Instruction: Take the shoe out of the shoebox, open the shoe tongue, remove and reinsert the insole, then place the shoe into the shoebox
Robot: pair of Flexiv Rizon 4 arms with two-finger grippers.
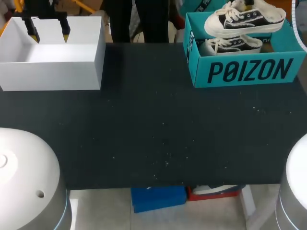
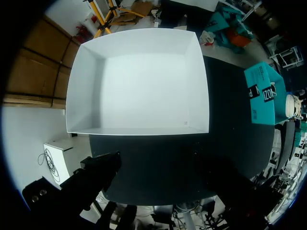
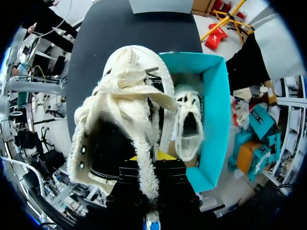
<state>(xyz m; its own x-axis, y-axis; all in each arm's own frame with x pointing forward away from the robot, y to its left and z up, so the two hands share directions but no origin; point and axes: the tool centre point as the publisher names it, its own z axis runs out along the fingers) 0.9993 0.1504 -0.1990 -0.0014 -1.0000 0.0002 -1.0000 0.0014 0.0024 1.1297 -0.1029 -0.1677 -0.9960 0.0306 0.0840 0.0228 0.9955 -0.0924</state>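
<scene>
Sneakers, black and white: 2. Lifted sneaker (image 1: 244, 21) hangs over the teal shoebox (image 1: 249, 72), its heel clamped in the right gripper (image 3: 149, 159). Second sneaker (image 1: 232, 45) lies inside the shoebox, at the worktop's (image 1: 153, 124) far right corner. White box (image 1: 53, 72): 1, far left corner, with the left gripper (image 1: 49, 32) above it, fingers spread.

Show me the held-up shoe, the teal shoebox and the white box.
held-up shoe (image 1: 249, 19): head view, on its black side.
teal shoebox (image 1: 249, 71): head view, on its front wall.
white box (image 1: 50, 75): head view, on its front wall.
</scene>
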